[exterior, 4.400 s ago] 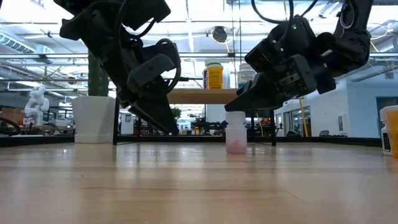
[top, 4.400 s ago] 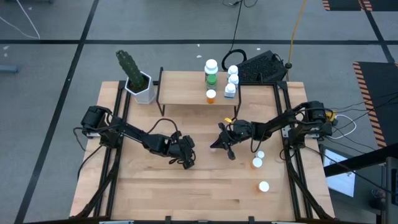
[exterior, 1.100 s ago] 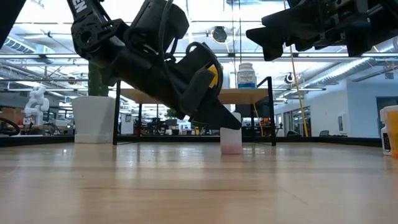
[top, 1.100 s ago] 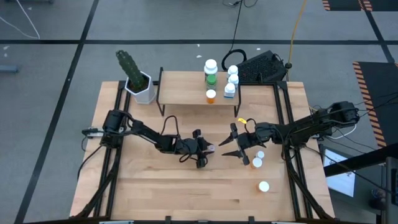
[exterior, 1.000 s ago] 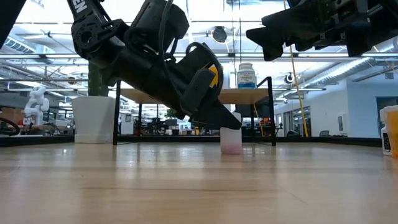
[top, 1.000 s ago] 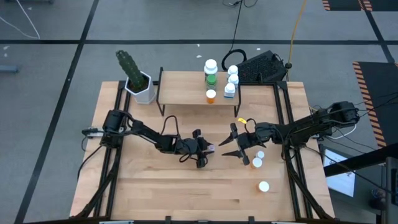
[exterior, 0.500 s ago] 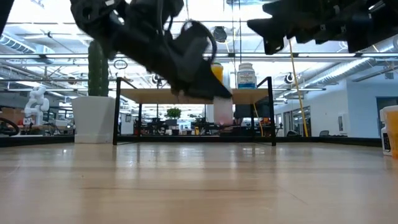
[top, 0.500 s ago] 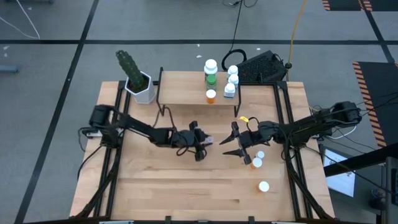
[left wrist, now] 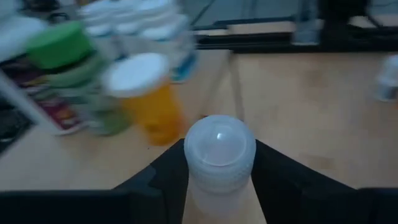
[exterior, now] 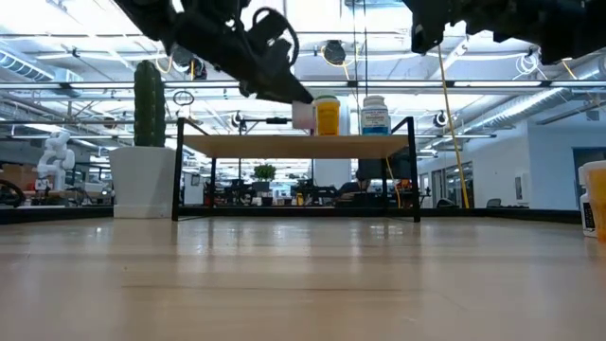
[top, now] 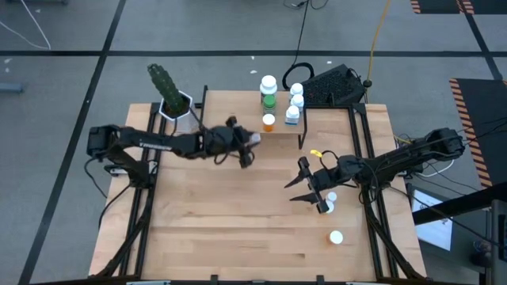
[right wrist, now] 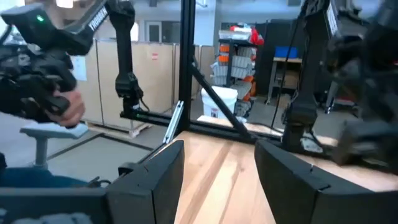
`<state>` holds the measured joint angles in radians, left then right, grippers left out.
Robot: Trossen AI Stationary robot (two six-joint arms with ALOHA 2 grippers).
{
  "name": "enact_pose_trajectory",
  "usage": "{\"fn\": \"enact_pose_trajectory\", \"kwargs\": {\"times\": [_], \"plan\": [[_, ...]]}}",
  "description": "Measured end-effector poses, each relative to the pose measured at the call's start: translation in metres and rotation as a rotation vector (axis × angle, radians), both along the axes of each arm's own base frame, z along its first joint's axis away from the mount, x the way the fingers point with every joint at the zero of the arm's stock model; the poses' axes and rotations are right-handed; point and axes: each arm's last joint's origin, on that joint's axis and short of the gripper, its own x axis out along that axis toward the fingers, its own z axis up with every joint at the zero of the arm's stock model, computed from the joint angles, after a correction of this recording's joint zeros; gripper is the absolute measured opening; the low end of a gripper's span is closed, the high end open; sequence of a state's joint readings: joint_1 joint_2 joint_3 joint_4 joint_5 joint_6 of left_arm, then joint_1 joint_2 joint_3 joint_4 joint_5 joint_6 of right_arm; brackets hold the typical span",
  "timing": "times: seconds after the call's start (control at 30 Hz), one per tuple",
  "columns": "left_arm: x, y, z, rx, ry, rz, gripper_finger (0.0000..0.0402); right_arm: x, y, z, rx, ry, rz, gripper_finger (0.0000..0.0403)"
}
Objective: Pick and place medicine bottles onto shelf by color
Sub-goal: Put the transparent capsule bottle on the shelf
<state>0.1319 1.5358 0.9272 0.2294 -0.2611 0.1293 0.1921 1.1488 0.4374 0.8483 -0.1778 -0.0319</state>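
Observation:
My left gripper is shut on a small pinkish medicine bottle with a white cap, held in the air at the shelf's near edge, level with the top board. On the shelf stand a green bottle, an orange one and blue-white ones. My right gripper hovers open over the table's right half, nothing between its fingers. Three bottles stand on the table: two beside that gripper, one nearer the front edge. My left gripper pinches the pinkish bottle's body just under the cap between its two fingers, one on each side. The fingers reach in from the table's left, slanting. The bottle is lifted clear of table and shelf, cap up, roughly upright.
A white pot with a green cactus stands at the shelf's left end. A black object lies beyond the table's far right corner. Another orange bottle shows at the low view's right edge.
My left gripper has lifted the pinkish bottle off the table's middle and carried it up and toward the far edge, to the shelf beside the orange bottle. My right gripper has drifted a little toward the right and near edges, and has opened.

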Motion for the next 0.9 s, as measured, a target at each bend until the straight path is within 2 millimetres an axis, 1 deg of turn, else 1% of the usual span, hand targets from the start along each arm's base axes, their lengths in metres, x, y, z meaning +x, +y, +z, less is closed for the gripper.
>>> {"fn": "enact_pose_trajectory", "kwargs": {"times": [0.13,0.33,0.4,0.47,0.57,0.7,0.8,0.9], "plan": [[-0.005,0.035,0.005,-0.007,-0.005,0.044,0.0152,0.000,0.000,0.001,-0.001,-0.006,0.000,0.0192],[-0.017,0.086,0.019,0.000,-0.041,0.114,0.0163,0.000,-0.001,-0.001,-0.016,0.004,-0.047,0.0192],[-0.022,0.102,0.025,-0.009,-0.063,0.116,0.0162,0.001,-0.002,-0.001,-0.018,0.009,-0.053,0.0192],[-0.024,0.116,0.025,-0.011,-0.081,0.115,0.0158,0.001,-0.001,-0.002,-0.029,0.009,-0.054,0.0192],[-0.026,0.135,0.021,-0.023,-0.071,0.145,0.0156,0.001,-0.002,-0.002,-0.036,0.010,-0.055,0.0192],[-0.022,0.158,0.020,-0.047,-0.074,0.169,0.0160,0.001,-0.003,-0.002,-0.034,0.012,-0.087,0.0192],[-0.016,0.171,0.014,-0.082,-0.039,0.184,0.0164,0.001,-0.003,-0.003,-0.034,0.019,-0.087,0.0192],[-0.010,0.180,0.013,-0.097,-0.019,0.192,0.0166,0.001,-0.003,-0.003,-0.035,0.025,-0.086,0.0192]]}}
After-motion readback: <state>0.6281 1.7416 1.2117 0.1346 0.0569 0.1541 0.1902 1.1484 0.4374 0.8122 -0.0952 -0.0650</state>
